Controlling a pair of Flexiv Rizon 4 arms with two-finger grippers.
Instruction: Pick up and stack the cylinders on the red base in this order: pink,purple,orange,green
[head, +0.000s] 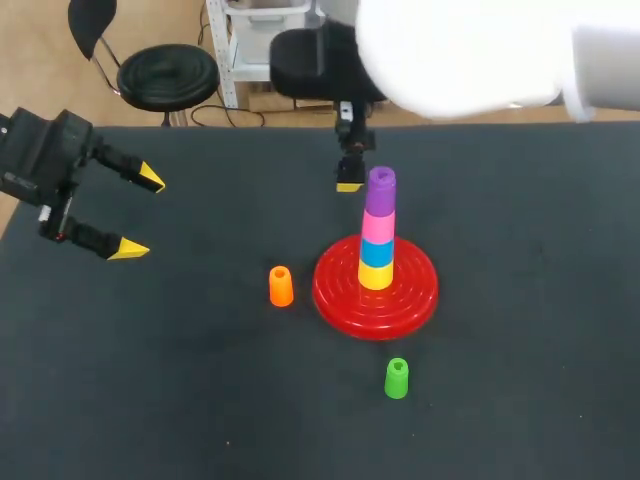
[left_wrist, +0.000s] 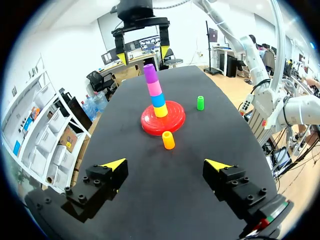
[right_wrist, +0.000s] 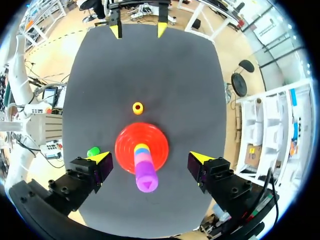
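The red base (head: 420, 300) sits on the dark table (head: 520, 420) and carries an upright stack at its centre. A yellow cylinder (head: 375, 276) is at the bottom, a blue cylinder (head: 376, 253) sits on it, then comes the pink cylinder (head: 377, 227), and the purple cylinder (head: 380, 192) is on top.

The orange cylinder (head: 281, 286) stands upright on the table just beside the base, on the side towards the left arm and apart from the rim. The green cylinder (head: 397, 378) stands upright near the base on the side nearest the robot, also apart from the rim.

The right gripper (right_wrist: 150, 159) hangs over the base. Its fingers are spread wide to either side of the stack and touch none of it. The left gripper (left_wrist: 166, 164) is well apart from the base, with fingers wide apart and holding nothing. The orange cylinder stands between it and the base.

In the head view the white right arm (head: 460, 50) covers the far side of the scene. Only one yellow fingertip (head: 349, 186) of its gripper shows there, close beside the purple cylinder.

The right wrist view looks down the stack from above. It shows both of that gripper's tips flanking the stack with a gap on each side.

The left wrist view shows the stack from the side, with all four colours one above another. It shows the right gripper's two tips just above the purple cylinder's top, one to each side.
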